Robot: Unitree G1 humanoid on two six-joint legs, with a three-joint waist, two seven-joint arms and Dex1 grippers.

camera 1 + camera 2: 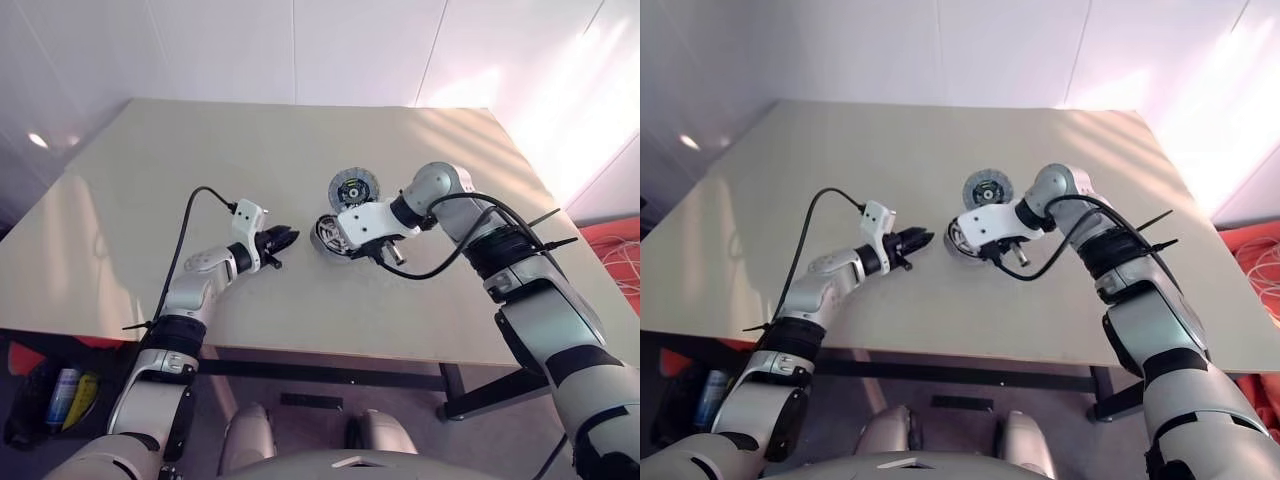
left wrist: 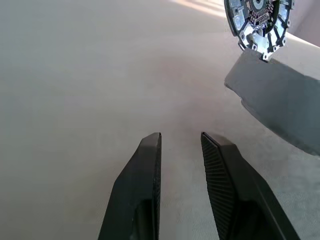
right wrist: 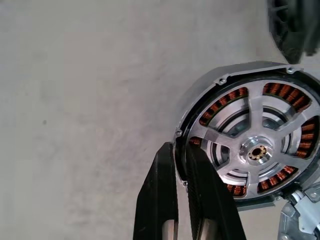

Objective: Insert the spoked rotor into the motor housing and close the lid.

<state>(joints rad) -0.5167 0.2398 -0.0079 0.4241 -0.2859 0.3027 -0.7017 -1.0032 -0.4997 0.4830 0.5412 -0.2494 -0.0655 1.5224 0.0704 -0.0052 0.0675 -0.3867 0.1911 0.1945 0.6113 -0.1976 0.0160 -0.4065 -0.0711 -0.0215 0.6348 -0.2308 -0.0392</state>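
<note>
The motor housing [image 3: 200, 100] is a silver-grey cup with copper windings, near the table's middle [image 1: 322, 236]. The spoked rotor [image 3: 255, 150] sits inside it, silver spokes and hub facing out. My right gripper [image 3: 181, 150] is shut on the housing's rim, one finger outside the wall and one inside. The lid [image 1: 351, 187] stands on edge on the table just behind the housing, its marked face toward me, and is also visible in the left wrist view [image 2: 257, 20]. My left gripper [image 1: 283, 240] is open and empty, a short way left of the housing, pointing at it.
The beige table [image 1: 250, 150] stretches wide to the left and back. Its front edge [image 1: 300, 345] runs close below both hands. A black cable [image 1: 450, 250] loops off my right wrist above the tabletop. White walls stand behind the table.
</note>
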